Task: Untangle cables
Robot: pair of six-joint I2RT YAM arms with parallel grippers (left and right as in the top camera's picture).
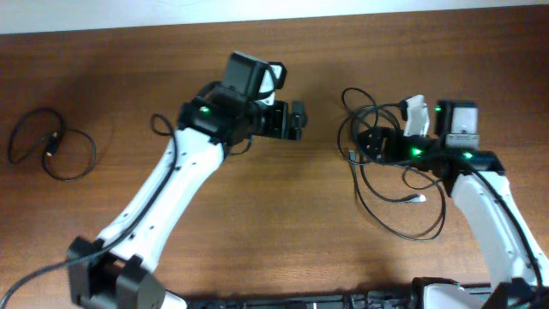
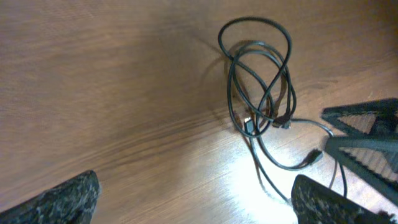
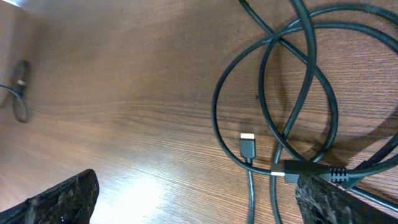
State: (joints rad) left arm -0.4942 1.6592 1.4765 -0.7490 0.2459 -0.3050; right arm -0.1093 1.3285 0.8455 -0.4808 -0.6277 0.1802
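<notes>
1. Right wrist view: nearest the lens, the right pincer [image 3: 196, 190] has its jaws spread wide, one in each bottom corner of the frame. Nothing is between them, and the right-hand jaw sits just over a cord.
2. Just beyond, in the right half of that frame, the tangle [image 3: 277, 38] lies on the bench [image 3: 137, 93]. Its black loops cross over one another, and a silvery plug [image 3: 247, 146] rests inside one loop.
3. Left wrist view: the left pincer [image 2: 196, 190] is also wide apart and empty. It hangs farther back, with the same tangle in the upper centre-right of its frame, clear of both jaws.
4. Overhead view: farthest off, at the left edge, a lone cable [image 1: 51, 146] lies in its own loose coil, well apart from the knot at centre right.
5. Judgement: one cord looks freed and set aside. The rest are interlaced under the right arm, though how many cannot be counted for certain. Neither pincer holds anything, so the larger part of the job remains: a strand must be gripped and drawn out of the knot.
</notes>
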